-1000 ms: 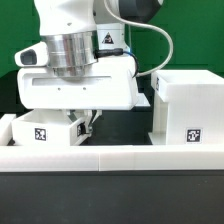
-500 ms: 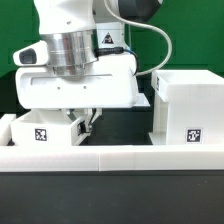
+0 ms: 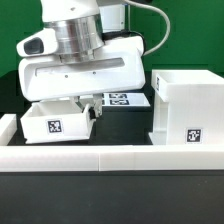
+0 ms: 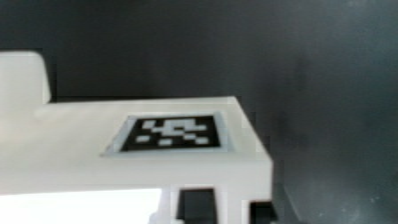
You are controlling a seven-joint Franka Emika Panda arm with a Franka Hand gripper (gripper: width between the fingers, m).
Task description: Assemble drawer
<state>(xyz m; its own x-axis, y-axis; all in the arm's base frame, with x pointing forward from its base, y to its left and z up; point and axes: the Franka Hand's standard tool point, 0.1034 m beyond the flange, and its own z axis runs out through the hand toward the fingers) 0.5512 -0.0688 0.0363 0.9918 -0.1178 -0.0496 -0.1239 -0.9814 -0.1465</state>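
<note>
My gripper (image 3: 88,108) is shut on the side wall of a small white open-top tray (image 3: 56,122) and holds it just above the table on the exterior view's left. The tray's front marker faces the camera. In the wrist view the tray's wall (image 4: 107,150) with a square marker takes up the lower left, and the gripper (image 4: 228,208) has a dark finger on each side of the wall's edge. The tall white box casing (image 3: 186,105) stands on the exterior view's right, apart from the tray. I cannot pick out the second tray with certainty.
The low white wall (image 3: 120,156) runs along the front of the black table. The marker board (image 3: 126,98) lies flat behind, between tray and casing. A white piece (image 3: 7,126) shows at the far left edge, and I cannot tell what it is.
The arm has risen and shifted toward the exterior view's right. The tray has come up and moved right with it. The marker board now shows behind.
</note>
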